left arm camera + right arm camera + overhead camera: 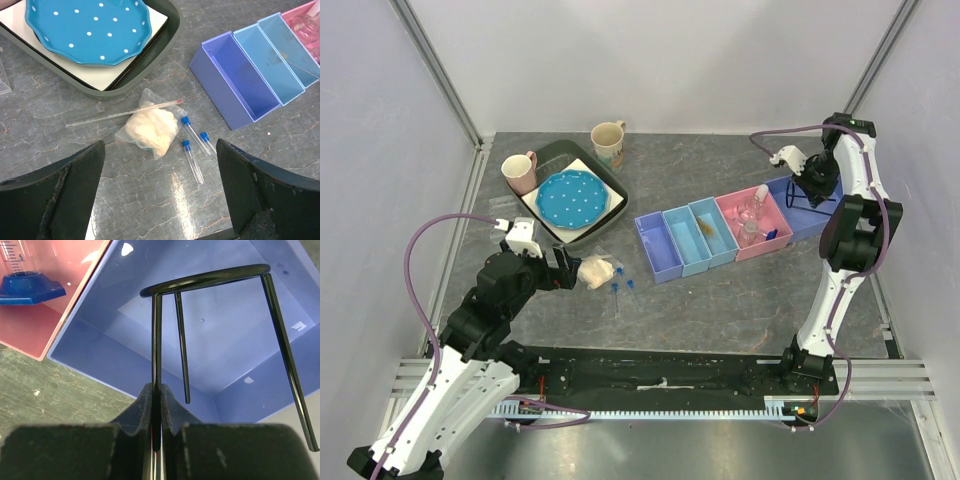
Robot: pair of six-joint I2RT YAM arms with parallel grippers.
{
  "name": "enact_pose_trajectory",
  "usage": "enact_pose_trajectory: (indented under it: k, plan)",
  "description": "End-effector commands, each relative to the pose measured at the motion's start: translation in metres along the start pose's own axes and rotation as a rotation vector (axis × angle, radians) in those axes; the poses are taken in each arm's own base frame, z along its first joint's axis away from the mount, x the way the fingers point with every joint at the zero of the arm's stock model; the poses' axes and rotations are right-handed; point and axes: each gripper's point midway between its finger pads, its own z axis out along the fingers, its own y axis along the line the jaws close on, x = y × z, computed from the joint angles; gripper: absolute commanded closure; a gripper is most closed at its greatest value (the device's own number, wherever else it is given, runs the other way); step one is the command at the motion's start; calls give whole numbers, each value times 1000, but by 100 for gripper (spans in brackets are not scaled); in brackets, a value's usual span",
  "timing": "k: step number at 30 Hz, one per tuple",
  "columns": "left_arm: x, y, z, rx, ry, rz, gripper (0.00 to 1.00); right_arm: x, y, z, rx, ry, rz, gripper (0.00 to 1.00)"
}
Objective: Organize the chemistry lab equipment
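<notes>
**benchrat:** so where's everything at?

**me:** My right tool (156,405) is pinched on one leg of the black wire frame (210,277), which sticks out straight ahead of it over the purple bin (225,340). My left tool (160,172) is wide open and holding nothing. The whitish bag (150,129) and blue-capped tubes (192,160) lie on the surface (150,200) just below it.

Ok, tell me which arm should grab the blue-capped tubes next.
Left. The left claw hovers open above the blue-capped tubes and whitish bag; the right claw is far off, pinching the black wire frame at the blue bin.
</notes>
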Motion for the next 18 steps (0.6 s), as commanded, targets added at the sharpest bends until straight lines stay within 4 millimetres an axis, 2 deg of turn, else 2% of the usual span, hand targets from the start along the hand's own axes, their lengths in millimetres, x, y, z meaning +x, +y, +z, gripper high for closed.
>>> enact_pose_trajectory:
  k: [1, 10, 15, 18]
  plan:
    - [-10, 0, 3, 2, -40, 27, 2, 7, 14, -2, -59, 41, 22, 87]
    - [-11, -1, 1, 7, -45, 28, 2, 9, 11, 8, -59, 52, 57, 83]
    - [-10, -1, 1, 10, -44, 28, 2, 4, 5, -9, -4, 31, 72, 67]
    - [-11, -2, 1, 13, -43, 28, 2, -5, 3, -24, 41, -16, 98, 61]
